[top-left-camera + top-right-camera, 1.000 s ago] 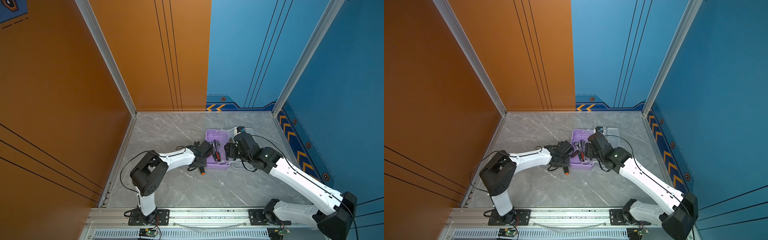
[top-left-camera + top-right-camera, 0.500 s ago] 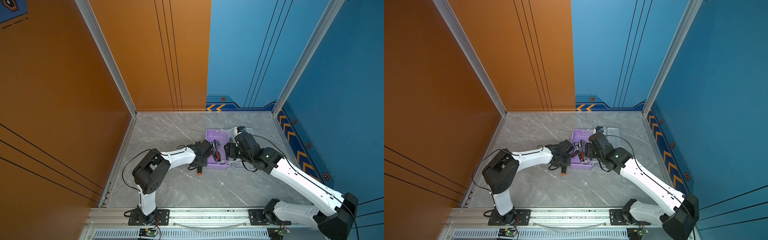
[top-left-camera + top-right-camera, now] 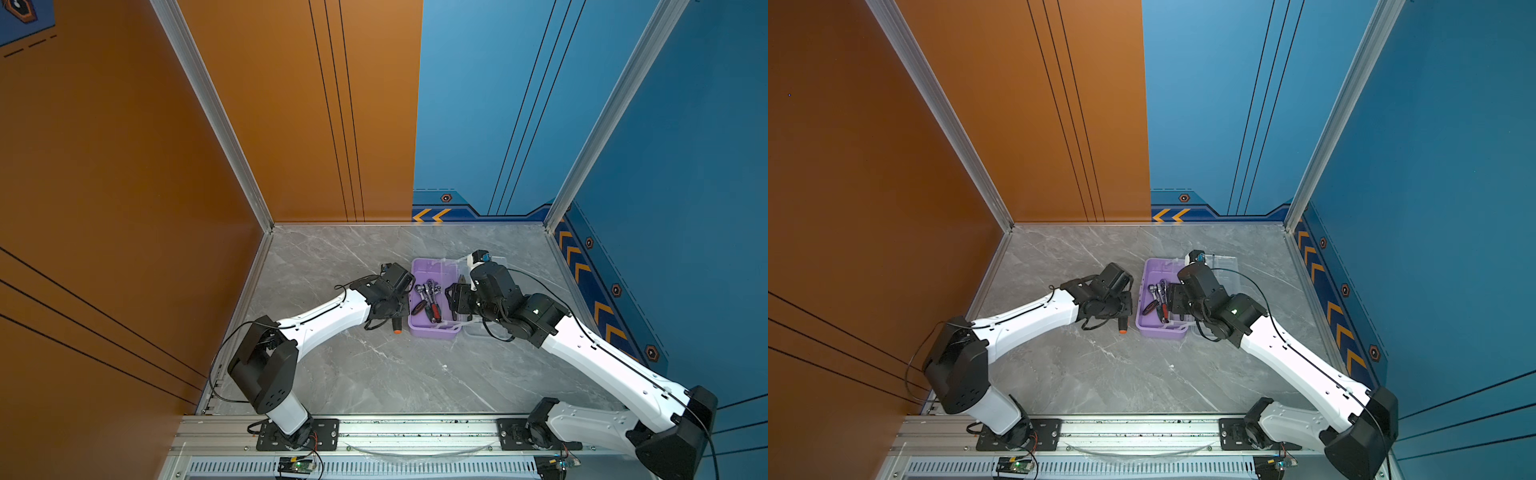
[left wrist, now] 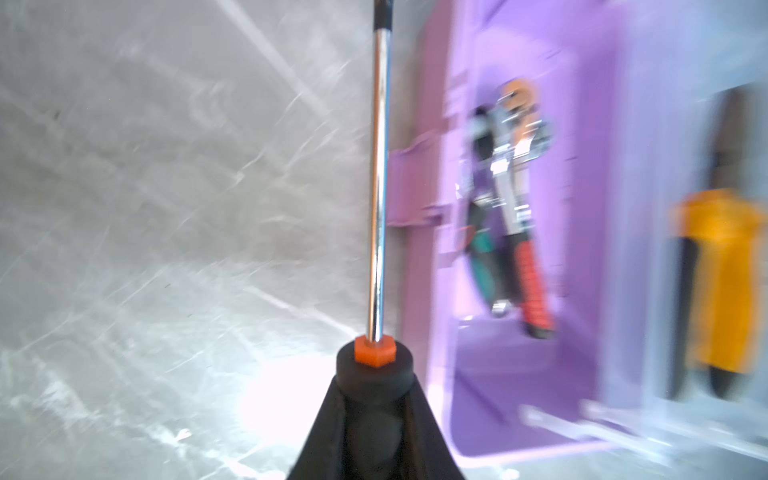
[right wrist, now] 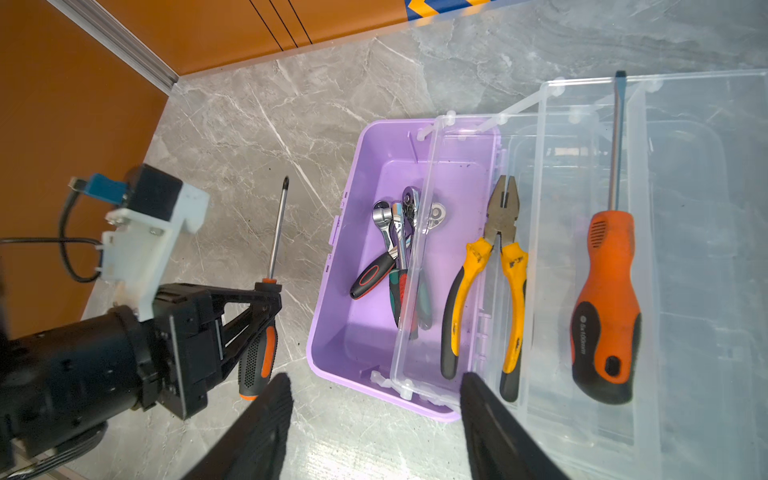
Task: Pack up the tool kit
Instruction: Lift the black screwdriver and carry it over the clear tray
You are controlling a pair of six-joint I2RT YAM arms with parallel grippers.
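Screwdriver [image 5: 274, 237] clamped in left tool [image 5: 266, 293] just outside case [image 5: 328, 270] wall, right tool [image 5: 376, 386] apart above case

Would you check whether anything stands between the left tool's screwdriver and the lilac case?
Nothing visible does: the orange-black screwdriver in the left tool is beside the open lilac plastic case, only bare tabletop between.

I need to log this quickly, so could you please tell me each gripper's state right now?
Left gripper: closed on the Phillips screwdriver.
Right gripper: open, holding nothing.
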